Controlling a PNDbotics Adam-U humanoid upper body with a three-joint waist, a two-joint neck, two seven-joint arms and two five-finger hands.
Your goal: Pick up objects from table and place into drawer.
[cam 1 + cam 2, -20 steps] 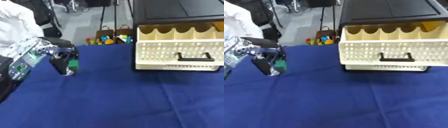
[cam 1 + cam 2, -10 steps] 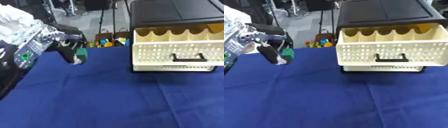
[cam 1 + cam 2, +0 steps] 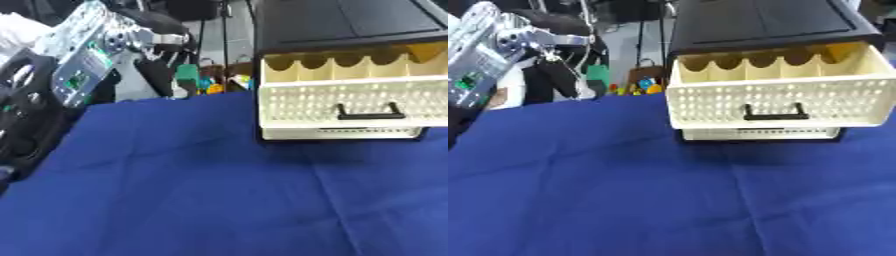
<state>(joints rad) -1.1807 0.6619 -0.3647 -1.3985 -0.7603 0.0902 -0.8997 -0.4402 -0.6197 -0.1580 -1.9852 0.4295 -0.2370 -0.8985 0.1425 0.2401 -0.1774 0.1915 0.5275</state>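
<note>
Left eye view: the left hand [image 3: 153, 47] is raised at ten o'clock, fingers curled round a small green object [image 3: 185, 74]; no writing on it is legible. At two o'clock a cream perforated drawer [image 3: 776, 95] stands pulled open from a black cabinet [image 3: 759, 22] on the blue-clothed counter [image 3: 219, 190]. Colourful bits [image 3: 645, 86] lie behind.

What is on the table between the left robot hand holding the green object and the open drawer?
Nothing: in the left eye view only bare blue tablecloth lies between the left robot hand, curled on a green object, and the open cream drawer.
</note>
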